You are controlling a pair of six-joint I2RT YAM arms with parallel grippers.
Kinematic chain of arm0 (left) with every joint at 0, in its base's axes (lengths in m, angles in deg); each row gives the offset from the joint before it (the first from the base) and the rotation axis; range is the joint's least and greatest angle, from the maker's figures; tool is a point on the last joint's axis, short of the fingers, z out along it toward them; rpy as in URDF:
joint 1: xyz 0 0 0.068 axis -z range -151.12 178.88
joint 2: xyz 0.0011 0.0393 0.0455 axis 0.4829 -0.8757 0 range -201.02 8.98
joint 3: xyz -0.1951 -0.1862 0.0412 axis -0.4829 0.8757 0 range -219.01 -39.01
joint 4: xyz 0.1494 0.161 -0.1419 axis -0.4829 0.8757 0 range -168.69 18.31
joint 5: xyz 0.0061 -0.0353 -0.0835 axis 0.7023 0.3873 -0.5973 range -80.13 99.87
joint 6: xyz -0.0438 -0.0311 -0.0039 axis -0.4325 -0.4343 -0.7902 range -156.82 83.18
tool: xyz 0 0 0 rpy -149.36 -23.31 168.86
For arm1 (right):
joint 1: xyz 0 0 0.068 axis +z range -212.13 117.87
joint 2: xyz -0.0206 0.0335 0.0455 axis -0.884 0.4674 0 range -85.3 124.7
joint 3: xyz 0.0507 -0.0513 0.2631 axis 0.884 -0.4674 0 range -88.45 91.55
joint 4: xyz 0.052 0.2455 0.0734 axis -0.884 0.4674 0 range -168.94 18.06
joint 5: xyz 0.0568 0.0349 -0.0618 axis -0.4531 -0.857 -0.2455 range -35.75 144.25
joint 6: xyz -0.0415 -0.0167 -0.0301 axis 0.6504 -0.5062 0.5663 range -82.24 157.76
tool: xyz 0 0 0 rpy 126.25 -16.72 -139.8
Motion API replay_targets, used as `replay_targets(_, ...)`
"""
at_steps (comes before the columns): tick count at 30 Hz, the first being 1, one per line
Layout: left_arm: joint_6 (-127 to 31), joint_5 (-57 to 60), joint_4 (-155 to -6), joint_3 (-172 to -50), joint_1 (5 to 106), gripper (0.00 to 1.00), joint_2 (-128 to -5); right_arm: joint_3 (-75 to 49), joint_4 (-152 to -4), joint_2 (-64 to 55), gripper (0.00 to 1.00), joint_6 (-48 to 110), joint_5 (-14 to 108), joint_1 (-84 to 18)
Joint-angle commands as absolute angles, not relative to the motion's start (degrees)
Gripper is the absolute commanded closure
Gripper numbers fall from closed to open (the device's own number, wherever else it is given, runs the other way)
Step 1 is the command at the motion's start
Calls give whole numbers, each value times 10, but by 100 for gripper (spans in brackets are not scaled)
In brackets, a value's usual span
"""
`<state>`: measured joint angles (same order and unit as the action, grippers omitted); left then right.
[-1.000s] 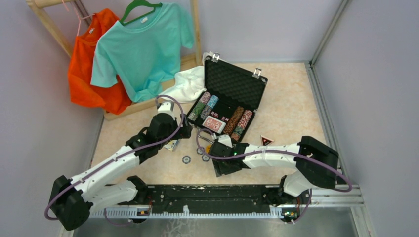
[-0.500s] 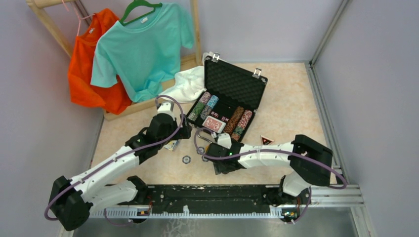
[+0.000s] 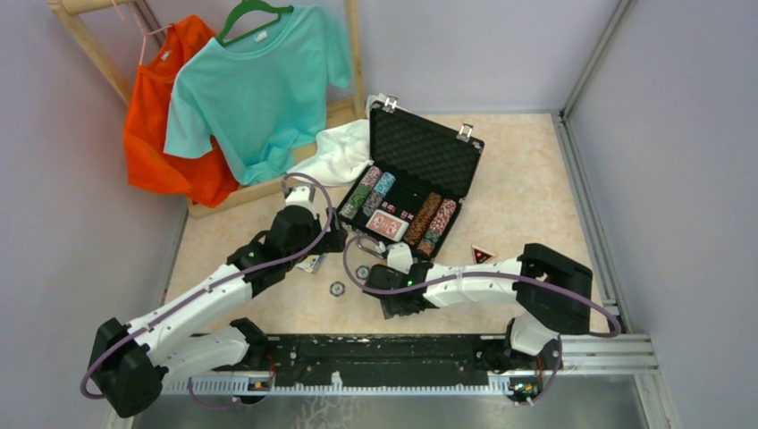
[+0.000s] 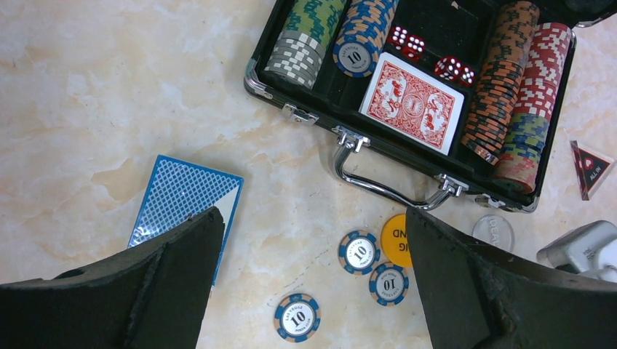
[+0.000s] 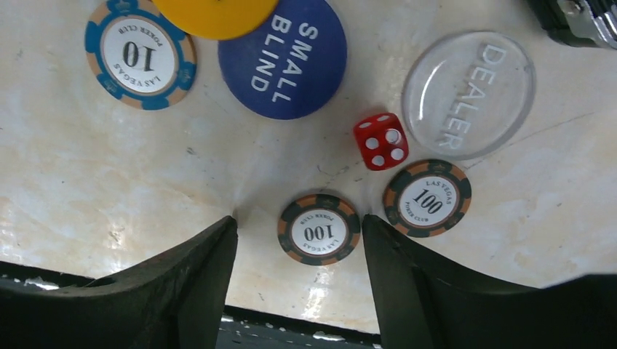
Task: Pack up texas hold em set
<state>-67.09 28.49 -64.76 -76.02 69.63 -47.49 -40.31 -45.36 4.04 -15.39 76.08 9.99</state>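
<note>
Top external view shows the black case (image 3: pixel 420 165) standing open on the table (image 3: pixel 527 197), lid upright, with rows of chips (image 3: pixel 427 219) and a red deck (image 3: pixel 387 225) inside. Left wrist view shows the left gripper (image 4: pixel 313 222) spread wide and empty above the table, just in front of the case's handle (image 4: pixel 385 190). A blue deck (image 4: pixel 185 196) lies flat, partly hidden by 1 finger. 3 blue 10 chips (image 4: pixel 359 252) and a yellow button (image 4: pixel 396 236) lie loose, and red dice (image 4: pixel 407 42) sit in the case. Right wrist view shows the right gripper (image 5: pixel 298 222) with jaws apart, gripping nothing and straddling a 100 chip (image 5: pixel 319 228). Just beside it are a second 100 chip (image 5: pixel 427 198), a red die (image 5: pixel 380 140), the clear DEALER button (image 5: pixel 469 94) and the SMALL BLIND button (image 5: pixel 284 58).
</note>
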Motion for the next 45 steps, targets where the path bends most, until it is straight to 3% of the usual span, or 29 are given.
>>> replay_targets(1,-675,260,-651,-754,694,1,-480,-396,-438,89,35,-157,757,118)
replay_targets(10,-682,200,-673,-730,694,2,-489,-401,-434,87,39,-186,758,136)
replay_targets(22,-685,195,-672,-723,694,2,-478,-416,-423,58,35,-207,763,146)
replay_targets(45,-686,194,-671,-719,694,2,-477,-423,-425,60,58,-212,768,146)
